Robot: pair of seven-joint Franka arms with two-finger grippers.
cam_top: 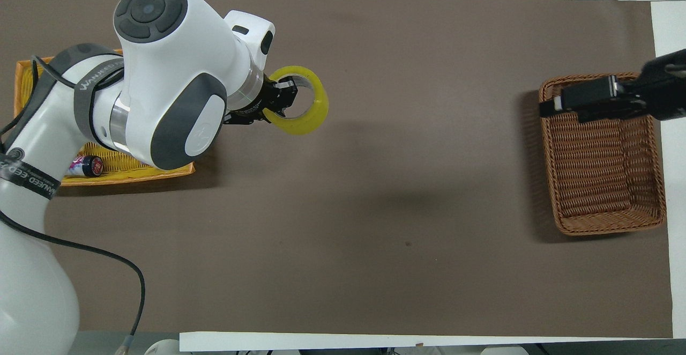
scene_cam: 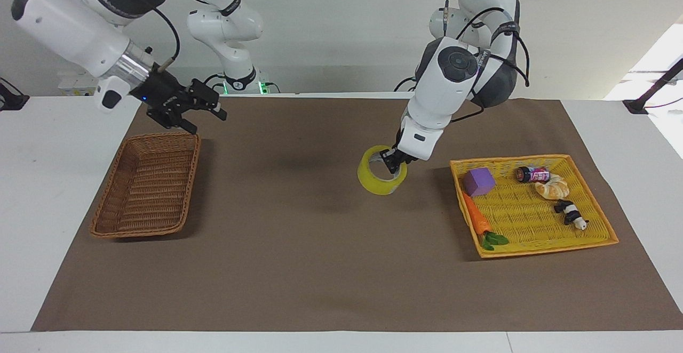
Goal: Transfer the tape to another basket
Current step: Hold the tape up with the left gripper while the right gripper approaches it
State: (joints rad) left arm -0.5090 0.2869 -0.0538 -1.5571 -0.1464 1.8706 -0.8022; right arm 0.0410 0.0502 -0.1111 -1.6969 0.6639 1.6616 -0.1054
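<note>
The tape, a yellow ring, hangs from my left gripper, which is shut on its rim. It is held well above the middle of the brown mat, between the two baskets and closer to the yellow tray. In the overhead view the tape juts out from my left gripper. The brown wicker basket stands empty at the right arm's end of the table. My right gripper is open and raised over that basket's rim; it also shows in the overhead view above the basket.
A yellow woven tray at the left arm's end holds a purple block, a toy carrot, a croissant, a small bottle and a panda toy. The left arm covers most of the tray from above.
</note>
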